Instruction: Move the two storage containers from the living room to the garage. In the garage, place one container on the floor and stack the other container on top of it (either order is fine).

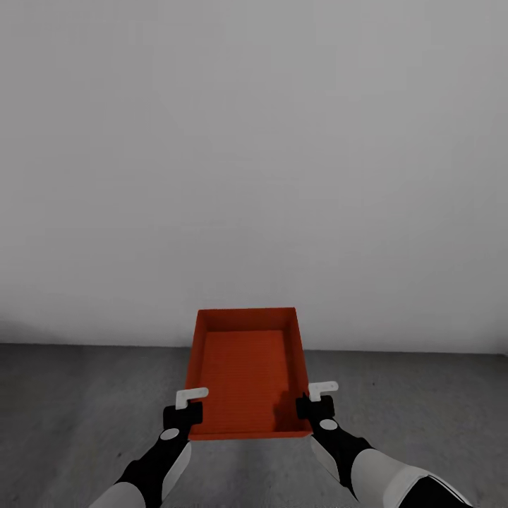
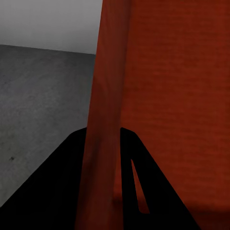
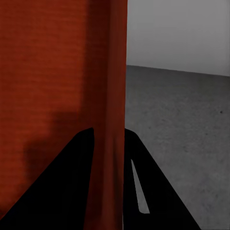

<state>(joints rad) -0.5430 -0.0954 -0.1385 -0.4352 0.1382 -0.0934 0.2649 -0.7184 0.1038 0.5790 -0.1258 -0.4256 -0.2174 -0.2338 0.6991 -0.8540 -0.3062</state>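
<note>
Head view, empty storage container (image 1: 247,370), both tools gripping side walls

A plain pale grey wall (image 1: 254,155) fills the upper two thirds of the head view, unmarked and evenly lit. Below it lies the floor (image 1: 85,395), dark grey, rough and matte, meeting the wall along a straight horizontal seam.
</note>
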